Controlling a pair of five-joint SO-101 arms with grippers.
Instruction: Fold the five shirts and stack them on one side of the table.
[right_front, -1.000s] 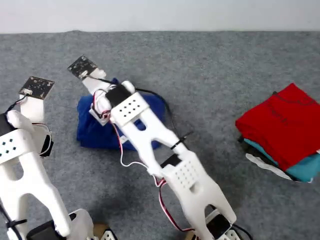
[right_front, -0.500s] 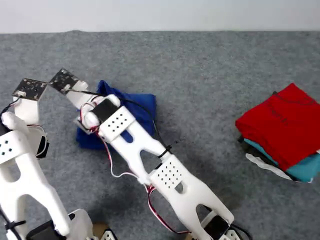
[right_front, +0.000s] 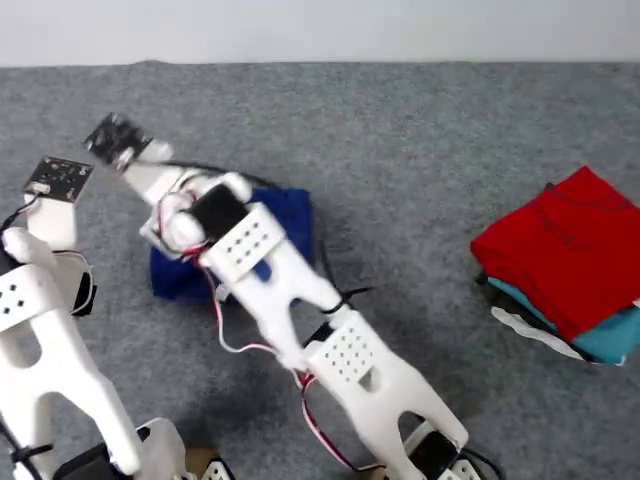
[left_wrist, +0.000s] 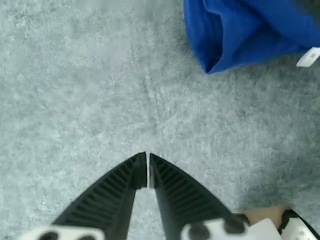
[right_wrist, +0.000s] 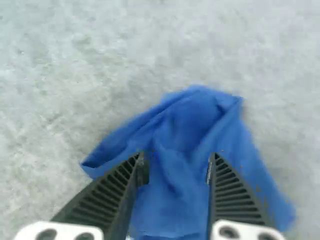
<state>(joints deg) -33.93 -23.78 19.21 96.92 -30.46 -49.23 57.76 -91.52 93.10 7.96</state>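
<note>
A blue shirt (right_front: 288, 214) lies crumpled on the grey table at the left, partly under my right arm (right_front: 250, 240). In the right wrist view my right gripper (right_wrist: 176, 166) is open, hanging over the blue shirt (right_wrist: 200, 130) with cloth showing between its fingers. My left gripper (left_wrist: 148, 159) is shut on nothing and points down at bare table, beside a corner of the blue shirt (left_wrist: 240, 35) with a white label (left_wrist: 307, 57). A stack of folded shirts topped by a red shirt (right_front: 565, 240) sits at the right edge.
Under the red shirt, teal (right_front: 610, 338), white and dark layers stick out. My left arm (right_front: 40, 300) stands at the far left edge. Grey table (right_front: 430, 150) lies bare between the blue shirt and the stack.
My right arm swung left and farther back across the blue shirt. The shirt changed shape: a fold rose at its far left, then dropped flat. My left arm shifted slightly.
</note>
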